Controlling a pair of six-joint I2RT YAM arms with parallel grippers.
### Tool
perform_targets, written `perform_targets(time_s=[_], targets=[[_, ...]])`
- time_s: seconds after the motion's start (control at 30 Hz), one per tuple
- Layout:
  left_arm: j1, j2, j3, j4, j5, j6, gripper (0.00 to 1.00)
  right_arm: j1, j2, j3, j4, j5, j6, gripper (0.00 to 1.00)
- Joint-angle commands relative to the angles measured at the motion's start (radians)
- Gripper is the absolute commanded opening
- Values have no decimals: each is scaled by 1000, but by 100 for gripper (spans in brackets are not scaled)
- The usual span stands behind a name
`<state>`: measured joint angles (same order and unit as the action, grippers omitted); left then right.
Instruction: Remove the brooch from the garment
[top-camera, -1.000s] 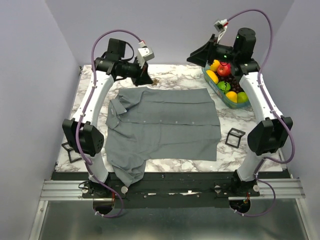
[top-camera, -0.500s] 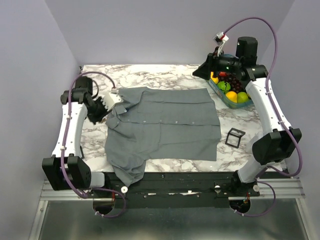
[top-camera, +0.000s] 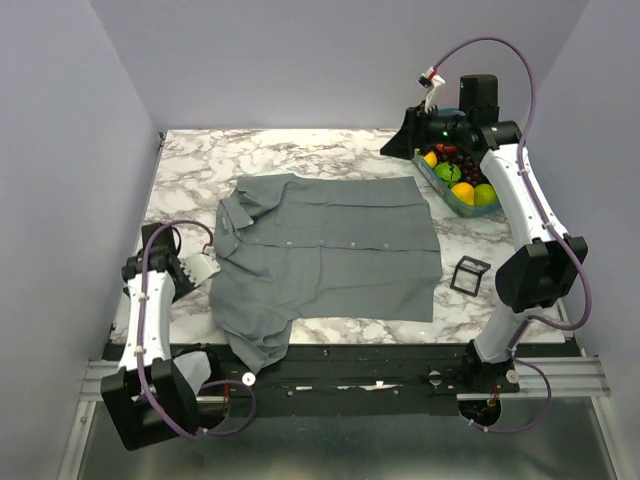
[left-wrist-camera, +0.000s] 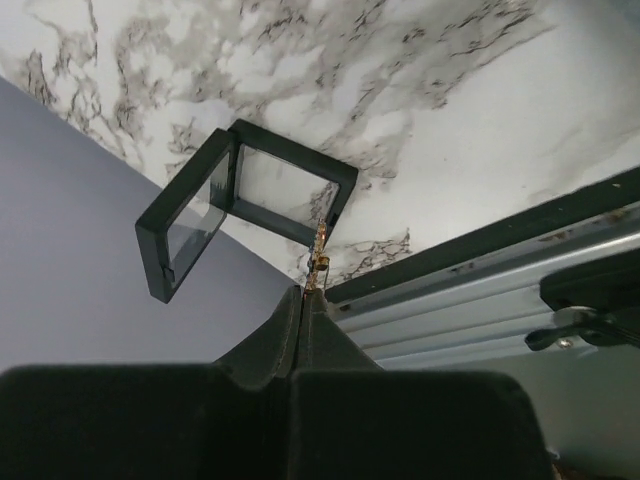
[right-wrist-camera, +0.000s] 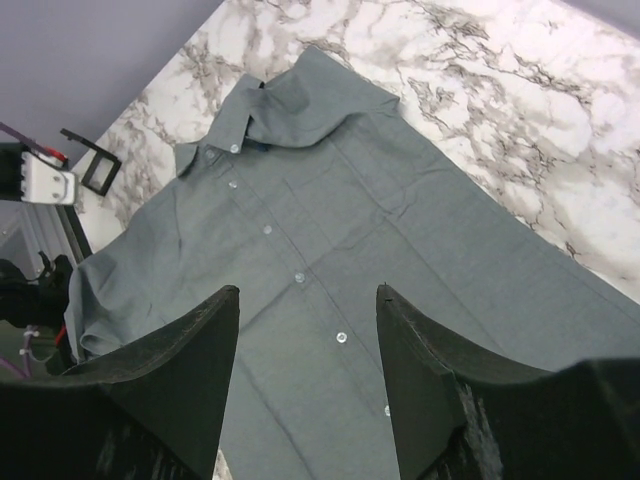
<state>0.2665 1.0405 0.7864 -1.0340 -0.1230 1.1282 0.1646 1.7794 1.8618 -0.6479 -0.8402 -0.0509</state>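
Note:
The grey shirt (top-camera: 330, 255) lies flat in the middle of the marble table, collar to the left; it also shows in the right wrist view (right-wrist-camera: 330, 220). No blue pin shows on it. My left gripper (left-wrist-camera: 312, 292) is shut at the near left edge, off the shirt. A thin gold metal bit of the brooch (left-wrist-camera: 320, 252) sticks out of its tips; the blue face is hidden. In the top view the left gripper (top-camera: 180, 276) sits low beside the shirt's left edge. My right gripper (right-wrist-camera: 305, 300) (top-camera: 402, 135) is open and empty, high over the shirt.
A black wire-frame cube (left-wrist-camera: 240, 195) stands just beyond the left fingertips, near the table's front rail (left-wrist-camera: 480, 290). Another black cube (top-camera: 470, 273) stands right of the shirt. A tub of fruit (top-camera: 462, 182) sits at the back right.
My left arm has swung from the shirt's collar back and down to the near left edge by the cube. My right arm has shifted only slightly.

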Motion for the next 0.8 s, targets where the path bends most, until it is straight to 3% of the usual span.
perform_targets(time_s=[0.0,0.13,0.33,0.77], targets=[[5,-103,-149,196,-153,-42,0,6,23,51,45,-54,48,65],[4,-230,-263,302,-202,-3,0,9,34,31,77,-69,124,65],[5,-326,-380,397,-234,44,0,32,12,17,70,-48,106,65],[5,-269,-426,555,-270,39,0,53,-21,-52,57,-51,91,65]])
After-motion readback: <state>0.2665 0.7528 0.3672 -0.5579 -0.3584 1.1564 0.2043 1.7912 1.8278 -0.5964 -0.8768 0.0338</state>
